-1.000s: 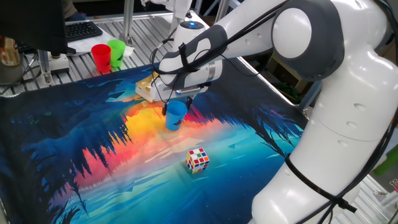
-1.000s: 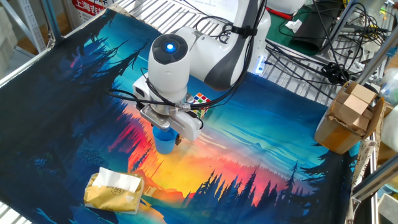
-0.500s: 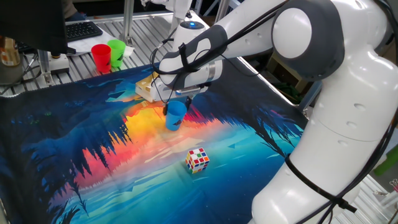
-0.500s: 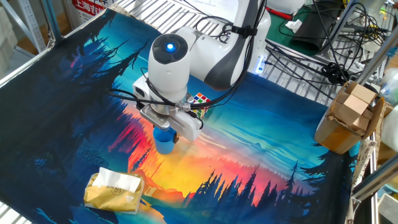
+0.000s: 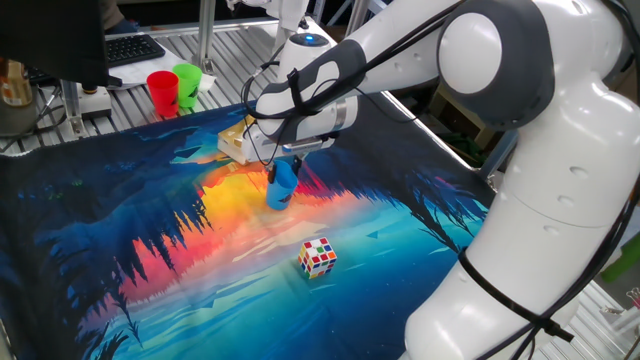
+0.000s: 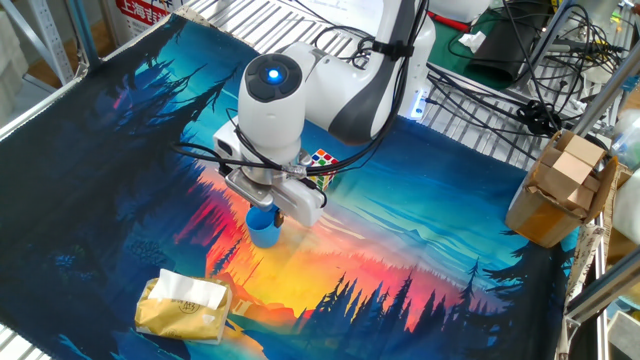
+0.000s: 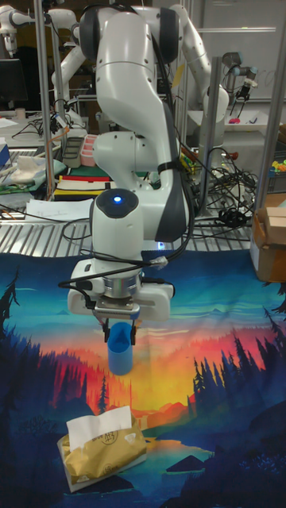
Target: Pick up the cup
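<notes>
The cup is small, blue and plastic, standing upright on the colourful mat near its middle. My gripper comes straight down over it and is shut on its upper part, one finger on each side. The rim looks pinched narrow between the fingers. From the opposite side the cup shows below the gripper, the back of its rim hidden by the hand. The tall fixed view shows the cup squeezed at the top in the gripper, base still at mat level.
A Rubik's cube lies on the mat in front of the cup. A yellow tissue pack sits behind it. A red cup and a green cup stand off the mat. A cardboard box is on the table, at the mat's edge.
The fingers have closed in on the cup, and its top now looks narrower, pinched between them. The arm and the cup have stayed in place.
</notes>
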`<action>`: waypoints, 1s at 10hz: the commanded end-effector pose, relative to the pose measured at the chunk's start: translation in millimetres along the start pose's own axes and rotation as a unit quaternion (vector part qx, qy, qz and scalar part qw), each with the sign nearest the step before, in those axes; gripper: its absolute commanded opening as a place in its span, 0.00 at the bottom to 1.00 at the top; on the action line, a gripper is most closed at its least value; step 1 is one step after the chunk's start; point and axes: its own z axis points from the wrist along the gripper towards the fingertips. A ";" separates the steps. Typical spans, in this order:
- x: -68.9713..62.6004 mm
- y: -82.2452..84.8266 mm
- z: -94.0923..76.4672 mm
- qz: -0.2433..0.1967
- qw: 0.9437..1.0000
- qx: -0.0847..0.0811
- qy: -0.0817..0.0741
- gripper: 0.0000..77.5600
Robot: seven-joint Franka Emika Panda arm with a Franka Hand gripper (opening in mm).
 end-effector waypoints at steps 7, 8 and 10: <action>20.1 28.5 -50.4 0.050 0.999 0.002 0.010 0.01; 19.4 29.8 -52.9 0.052 0.999 0.002 0.011 0.01; 19.9 35.4 -60.8 0.056 0.998 0.001 0.011 0.01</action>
